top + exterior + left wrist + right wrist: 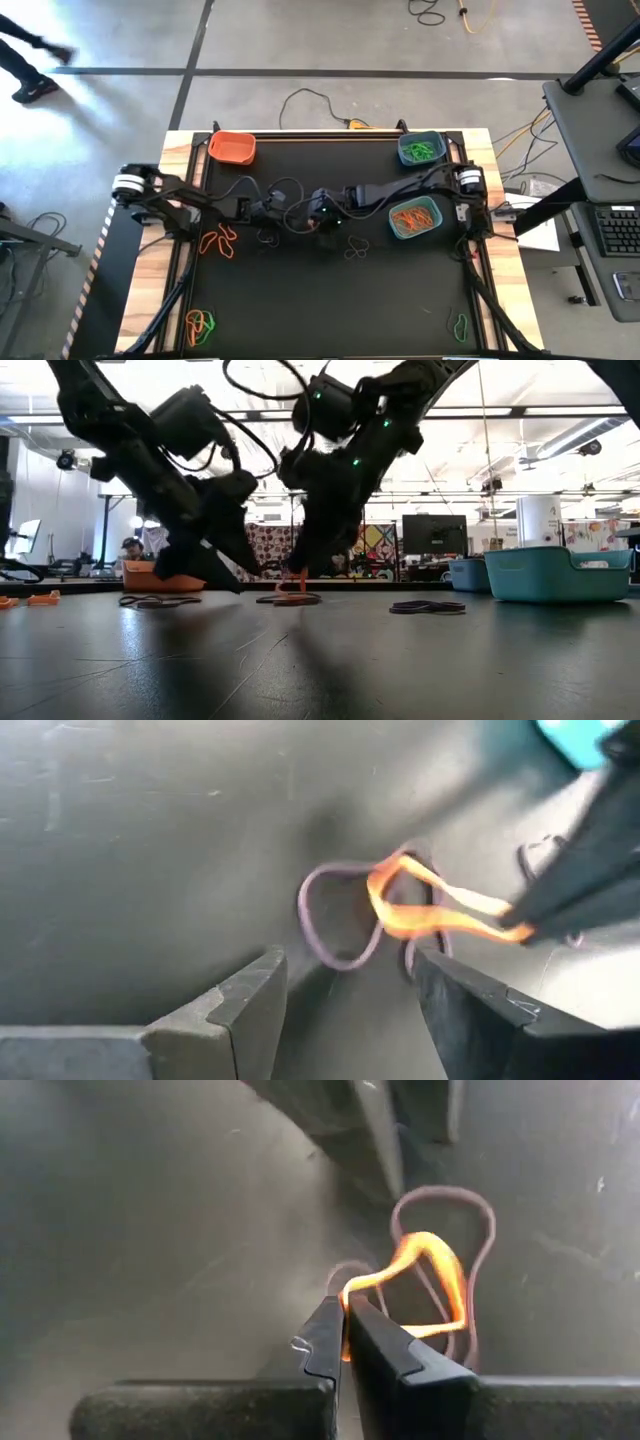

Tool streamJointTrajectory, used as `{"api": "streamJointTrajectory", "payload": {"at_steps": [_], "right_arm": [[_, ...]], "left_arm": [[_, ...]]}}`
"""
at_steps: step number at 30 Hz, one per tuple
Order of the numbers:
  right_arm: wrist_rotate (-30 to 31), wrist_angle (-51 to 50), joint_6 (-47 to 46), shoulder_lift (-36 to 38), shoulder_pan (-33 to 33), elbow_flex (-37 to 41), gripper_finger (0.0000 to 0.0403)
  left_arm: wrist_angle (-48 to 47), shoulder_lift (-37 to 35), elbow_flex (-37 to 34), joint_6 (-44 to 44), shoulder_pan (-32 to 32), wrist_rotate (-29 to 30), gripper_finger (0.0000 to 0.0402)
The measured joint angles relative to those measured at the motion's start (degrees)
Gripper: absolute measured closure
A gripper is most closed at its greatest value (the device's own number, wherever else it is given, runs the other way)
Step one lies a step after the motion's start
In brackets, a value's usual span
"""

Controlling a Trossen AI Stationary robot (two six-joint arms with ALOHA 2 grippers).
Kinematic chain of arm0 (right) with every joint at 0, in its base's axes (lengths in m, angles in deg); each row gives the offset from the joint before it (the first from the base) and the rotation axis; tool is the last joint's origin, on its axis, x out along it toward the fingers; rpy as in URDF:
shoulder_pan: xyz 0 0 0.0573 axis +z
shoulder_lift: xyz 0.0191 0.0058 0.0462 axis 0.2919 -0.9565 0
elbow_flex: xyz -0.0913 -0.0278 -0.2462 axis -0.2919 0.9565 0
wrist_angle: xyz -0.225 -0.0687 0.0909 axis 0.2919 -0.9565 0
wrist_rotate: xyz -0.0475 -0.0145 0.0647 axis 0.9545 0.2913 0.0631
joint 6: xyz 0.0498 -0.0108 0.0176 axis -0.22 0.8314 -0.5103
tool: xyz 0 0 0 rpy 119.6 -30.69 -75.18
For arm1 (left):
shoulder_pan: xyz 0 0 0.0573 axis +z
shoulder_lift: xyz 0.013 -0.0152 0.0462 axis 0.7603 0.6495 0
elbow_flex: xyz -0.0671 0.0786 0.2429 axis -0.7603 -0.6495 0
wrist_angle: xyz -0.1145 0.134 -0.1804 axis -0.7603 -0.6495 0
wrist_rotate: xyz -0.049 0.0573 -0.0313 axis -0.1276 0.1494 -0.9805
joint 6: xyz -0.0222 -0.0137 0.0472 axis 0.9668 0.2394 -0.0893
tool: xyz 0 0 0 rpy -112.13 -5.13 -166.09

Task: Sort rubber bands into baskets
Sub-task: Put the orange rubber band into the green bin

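An orange rubber band [430, 1260] lies tangled with dark rubber bands [330, 925] on the black mat at the table's middle. My right gripper [345, 1335] is shut on the orange band. My left gripper [345, 985] hovers open just left of the same tangle, its fingers on either side of the dark loop and touching nothing. In the high view the two grippers stand close together, left [268, 212] and right [320, 218]. The orange basket [232, 148] stands at the far left, the blue basket [420, 150] at the far right, and the teal basket [414, 218] nearer on the right. My right gripper pinches one strand of the orange band's loop [350, 1295] between its two fingertips, coming slanting down from the table's right. That end [505, 930] is drawn up and stretched toward the fingers. The rest of the loop [395, 890] trails down over the dark bands.
Loose bands lie about: orange ones [218, 242] left of the grippers, a dark one [357, 248] to the right, orange and green [200, 323] at the near left, green [459, 325] at the near right. The blue basket holds green bands, the teal one orange bands.
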Motion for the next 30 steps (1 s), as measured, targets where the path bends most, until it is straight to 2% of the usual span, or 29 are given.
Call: {"api": "streamJointTrajectory", "payload": {"at_steps": [8,10,14,20,23,30], "right_arm": [[-10.40,-3.16,-4.78,3.08,0.00,0.00,0.0393],[-12.23,-6.53,-5.30,4.16,0.13,0.00,0.0393],[-11.54,-18.69,-4.09,9.05,1.15,0.00,0.0393],[-4.95,-38.90,-4.91,20.18,3.20,0.02,0.0393],[0.71,-46.22,-8.04,26.04,3.58,0.30,0.0394],[14.66,-54.36,-17.63,35.88,3.42,6.02,0.0394]], "left_arm": [[4.93,7.13,2.33,1.05,0.11,1.40,0.0200],[4.86,7.53,2.57,0.98,0.11,1.36,0.0200],[4.64,6.92,2.24,0.57,0.13,1.17,0.0200],[3.56,5.26,1.70,-3.36,-0.04,0.18,0.0200],[3.12,4.64,1.70,-7.46,-0.19,-1.38,0.0200],[3.38,4.29,1.70,-8.07,-0.33,-2.57,0.0200]]}}
